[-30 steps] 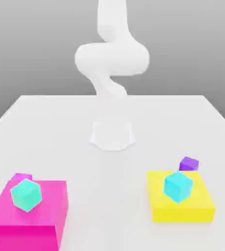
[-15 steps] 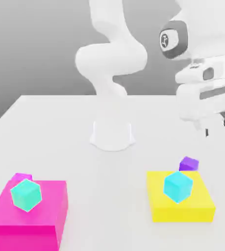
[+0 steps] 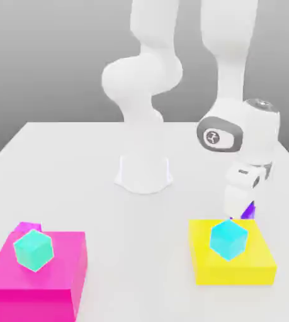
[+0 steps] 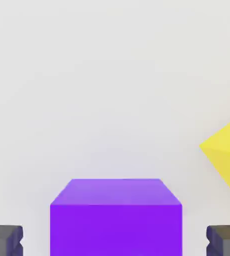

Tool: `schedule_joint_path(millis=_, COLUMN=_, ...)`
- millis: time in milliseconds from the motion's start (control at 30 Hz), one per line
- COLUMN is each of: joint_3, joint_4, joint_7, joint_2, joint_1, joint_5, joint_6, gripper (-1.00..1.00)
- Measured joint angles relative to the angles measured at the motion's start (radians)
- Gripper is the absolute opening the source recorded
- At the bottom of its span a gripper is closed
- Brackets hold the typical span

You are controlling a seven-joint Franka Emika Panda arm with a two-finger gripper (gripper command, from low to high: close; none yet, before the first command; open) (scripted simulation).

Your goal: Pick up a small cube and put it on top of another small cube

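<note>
lower left of the exterior view: magenta block carrying a teal cube, a tiny magenta cube behind it. centre: white arm base. lower right: yellow block carrying a cyan cube; the small cube sits on the table just behind that block, the gripper lowered over it. in the hand view the fingertips flank the cube apart, gaps either side, not clamped. judged step: grasp; next calls for closing, then lifting. no legible writing; a round emblem marks the wrist.
</note>
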Motion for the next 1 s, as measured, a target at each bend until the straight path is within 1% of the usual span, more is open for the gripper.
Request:
schedule_joint_path(millis=100, joint_3=0.0, joint_4=0.0, joint_7=0.003, joint_2=0.0, joint_1=0.0, joint_5=-0.003, joint_6=0.001, gripper=-1.0)
schedule_joint_path(millis=133, joint_3=-0.017, joint_4=0.003, joint_7=0.005, joint_2=0.014, joint_1=0.016, joint_5=-0.006, joint_6=0.012, gripper=-1.0)
schedule_joint_path(millis=200, joint_3=0.012, joint_4=-0.004, joint_7=-0.006, joint_2=-0.02, joint_1=-0.009, joint_5=0.008, joint_6=-0.016, gripper=-1.0)
schedule_joint_path(millis=267, joint_3=0.075, joint_4=-0.018, joint_7=-0.053, joint_2=-0.083, joint_1=-0.056, joint_5=0.071, joint_6=-0.066, gripper=-1.0)
schedule_joint_path(millis=333, joint_3=0.127, joint_4=-0.033, joint_7=-0.125, joint_2=-0.154, joint_1=-0.082, joint_5=0.169, joint_6=-0.121, gripper=-1.0)
schedule_joint_path(millis=433, joint_3=0.138, joint_4=-0.054, joint_7=-0.212, joint_2=-0.263, joint_1=-0.055, joint_5=0.29, joint_6=-0.208, gripper=-1.0)
schedule_joint_path(millis=500, joint_3=0.112, joint_4=-0.028, joint_7=-0.229, joint_2=-0.292, joint_1=-0.092, joint_5=0.286, joint_6=-0.248, gripper=-1.0)
schedule_joint_path(millis=600, joint_3=0.063, joint_4=0.042, joint_7=-0.243, joint_2=-0.306, joint_1=-0.182, joint_5=0.241, joint_6=-0.303, gripper=-1.0)
schedule_joint_path(millis=733, joint_3=-0.044, joint_4=0.147, joint_7=-0.301, joint_2=-0.314, joint_1=-0.346, joint_5=0.213, joint_6=-0.407, gripper=-1.0)
schedule_joint_path(millis=1000, joint_3=-0.252, joint_4=0.351, joint_7=-0.442, joint_2=-0.323, joint_1=-0.681, joint_5=0.192, joint_6=-0.625, gripper=-1.0)
